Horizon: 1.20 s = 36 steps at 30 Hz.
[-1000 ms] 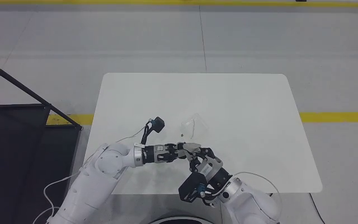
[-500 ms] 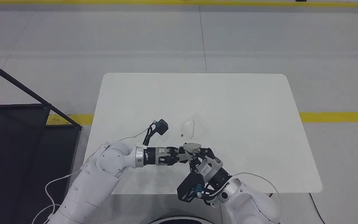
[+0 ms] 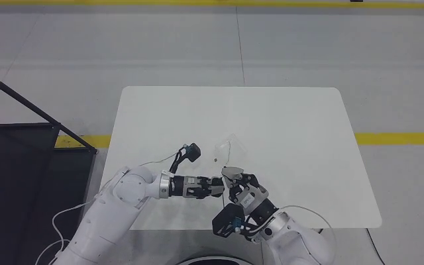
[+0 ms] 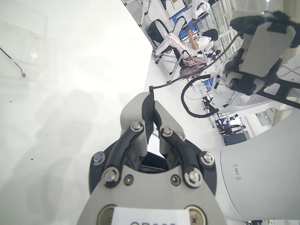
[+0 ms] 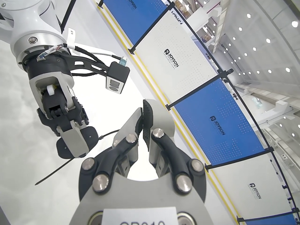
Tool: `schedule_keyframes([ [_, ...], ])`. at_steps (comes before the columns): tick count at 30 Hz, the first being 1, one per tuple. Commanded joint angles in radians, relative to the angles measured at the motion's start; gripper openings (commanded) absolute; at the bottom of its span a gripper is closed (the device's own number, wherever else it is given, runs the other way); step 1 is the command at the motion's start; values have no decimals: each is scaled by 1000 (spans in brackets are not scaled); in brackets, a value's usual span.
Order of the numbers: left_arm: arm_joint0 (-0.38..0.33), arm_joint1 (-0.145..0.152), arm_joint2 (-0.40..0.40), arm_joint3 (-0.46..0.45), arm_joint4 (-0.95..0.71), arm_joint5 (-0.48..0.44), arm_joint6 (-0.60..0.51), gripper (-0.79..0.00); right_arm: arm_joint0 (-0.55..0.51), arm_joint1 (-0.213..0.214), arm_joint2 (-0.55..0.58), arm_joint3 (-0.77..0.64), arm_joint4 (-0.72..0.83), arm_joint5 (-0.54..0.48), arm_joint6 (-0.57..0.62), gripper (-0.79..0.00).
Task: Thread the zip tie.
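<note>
Right wrist view — two grippers meet close together, and the threading step looks to be in hand.
On the left, the left gripper (image 5: pixel 75 145) is squeezed tight on the zip tie (image 5: pixel 52 172), a thin, black, bendy plastic strip. Its long pointy tail sticks out one side, and a short bit with a small bump pokes toward the right gripper (image 5: pixel 143 115). That one has its ribbed black rubber pads pressed together — I cannot tell if the strip is pinched in them. Both sit over the near part of the smooth white table (image 3: pixel 298 132). I think the next move needs very steady aim: the thin tip must go straight into the tiny hole, and the strip may bend away.
</note>
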Motion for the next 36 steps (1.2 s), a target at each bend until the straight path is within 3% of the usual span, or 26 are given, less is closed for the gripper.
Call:
schedule_keyframes([
  [1, -3, 2, 2, 1, -8, 1, -11, -785, -1, 1, -2, -3, -10, 2, 0, -785],
  [12, -13, 9, 11, 6, -27, 1, -25, -785, 7, 4, -20, 1, -42, -31, 7, -785],
  [36, -8, 21, -4, -12, -30, 10, 53, -785, -28, 34, 27, -4, -32, -153, -145, -785],
])
